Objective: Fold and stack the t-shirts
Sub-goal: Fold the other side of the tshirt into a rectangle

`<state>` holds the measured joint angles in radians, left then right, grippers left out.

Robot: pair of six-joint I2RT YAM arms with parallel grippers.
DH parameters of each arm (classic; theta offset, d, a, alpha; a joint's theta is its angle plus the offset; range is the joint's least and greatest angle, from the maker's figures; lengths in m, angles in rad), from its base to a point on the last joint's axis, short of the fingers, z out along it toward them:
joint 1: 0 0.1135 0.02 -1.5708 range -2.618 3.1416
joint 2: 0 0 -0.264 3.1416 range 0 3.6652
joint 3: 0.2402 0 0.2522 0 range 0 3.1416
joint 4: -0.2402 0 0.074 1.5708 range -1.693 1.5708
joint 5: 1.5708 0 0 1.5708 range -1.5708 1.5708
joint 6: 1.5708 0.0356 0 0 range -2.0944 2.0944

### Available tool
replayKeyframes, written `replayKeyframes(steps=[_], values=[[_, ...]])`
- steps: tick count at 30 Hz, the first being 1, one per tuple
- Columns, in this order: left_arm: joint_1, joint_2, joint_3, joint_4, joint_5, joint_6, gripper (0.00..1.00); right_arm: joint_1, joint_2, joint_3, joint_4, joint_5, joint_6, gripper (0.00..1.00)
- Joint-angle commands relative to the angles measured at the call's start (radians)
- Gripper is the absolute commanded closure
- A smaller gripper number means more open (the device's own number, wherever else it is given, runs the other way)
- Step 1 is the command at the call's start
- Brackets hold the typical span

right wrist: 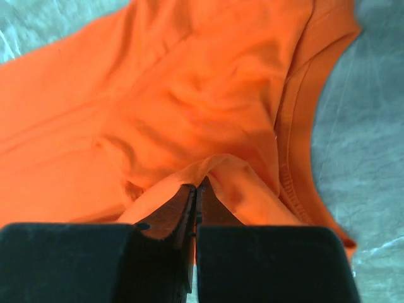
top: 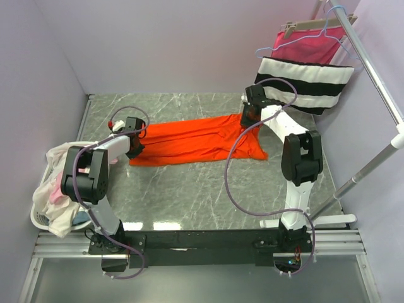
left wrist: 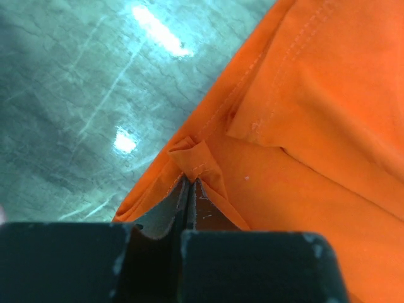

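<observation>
Over on the far left edge of the marble table [top: 189,196] sits a white laundry basket [top: 36,219]. The cream-white and pale pink t-shirts [top: 53,189] are heaped in it and spilling over the rim. My guess is they're parked there until it's their turn, since none of them looks folded yet.

Next along is the left gripper [left wrist: 189,186], and its claw is clamped tight on a corner of the orange-red t-shirt [top: 189,140]. In the wrist view you can see a little nub of stitched hem poking out between the fingers, so it's got just the edge and not a big handful.

The shirt runs as a long band across the far half of the table, between the two arms. It's bright and plain, lying mostly flat, with soft creases running lengthwise and one layer lapped over another. It looks like it's part way through a fold, but I can't say how many layers there are.

At the other end the right gripper [right wrist: 197,189] is closed on a raised pinch of the same shirt, right beside a ribbed band. That might be the neckline, though I can't tell for sure. I reckon holding both ends like this keeps the cloth taut and straight, so the next fold lands square instead of bunching up.

Far right, a pink cloth and a black and white striped one hang on a rack [top: 372,69], well clear of the job.
</observation>
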<state>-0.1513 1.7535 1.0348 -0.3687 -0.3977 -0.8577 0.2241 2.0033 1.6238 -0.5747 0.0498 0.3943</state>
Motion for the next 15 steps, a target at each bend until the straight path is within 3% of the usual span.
replayKeyframes(steps=[1,15], values=[[0.03,-0.023,0.016,-0.01,-0.009,0.019,0.99,-0.029,0.025,0.111,-0.031,0.041,-0.005,1.0],[0.042,-0.109,-0.055,-0.039,0.037,0.026,0.95,-0.054,0.1,0.261,-0.085,-0.068,-0.048,1.0]])
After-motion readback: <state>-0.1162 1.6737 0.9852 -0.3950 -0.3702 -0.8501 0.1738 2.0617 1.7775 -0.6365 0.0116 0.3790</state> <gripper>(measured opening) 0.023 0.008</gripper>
